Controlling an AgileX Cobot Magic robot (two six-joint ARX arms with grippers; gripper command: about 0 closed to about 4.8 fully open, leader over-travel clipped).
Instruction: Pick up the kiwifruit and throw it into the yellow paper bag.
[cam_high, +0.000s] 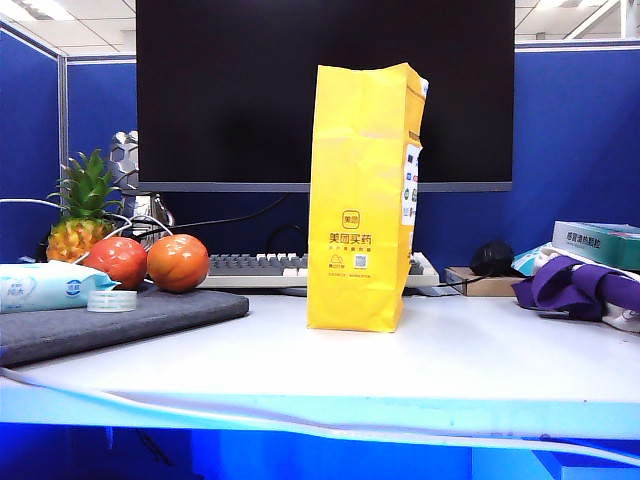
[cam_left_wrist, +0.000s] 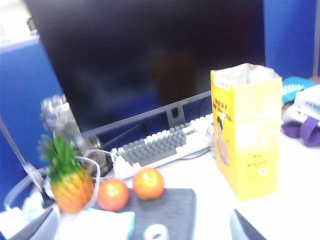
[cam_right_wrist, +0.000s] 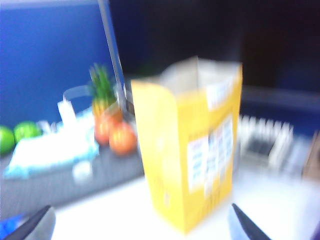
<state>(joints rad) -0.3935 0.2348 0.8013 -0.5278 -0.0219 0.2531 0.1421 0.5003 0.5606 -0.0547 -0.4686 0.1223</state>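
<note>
While the yellow paper bag (cam_high: 365, 195) stands upright with its mouth open near the middle of the white counter (cam_high: 430, 350), neither arm shows in the exterior view. Where the kiwifruit lies cannot be told from the three views.

On the left of the exterior view, two tomatoes (cam_high: 150, 262) sit side by side at the back of a grey mat (cam_high: 120, 320), with a small pineapple (cam_high: 82, 212) just behind them and a pack of wet wipes (cam_high: 45, 285) lying on the mat's left part. A keyboard (cam_high: 255, 268) runs behind the bag, below a dark monitor (cam_high: 325, 90). A purple cloth (cam_high: 575, 285) is bunched at the right edge.

In the left wrist view, the left gripper (cam_left_wrist: 145, 237) looks across the counter, its two finger tips spread wide at the frame's corners with nothing between them. The right gripper (cam_right_wrist: 140, 232) faces the bag's labelled side in a blurred picture, its fingers likewise parted and empty.
</note>
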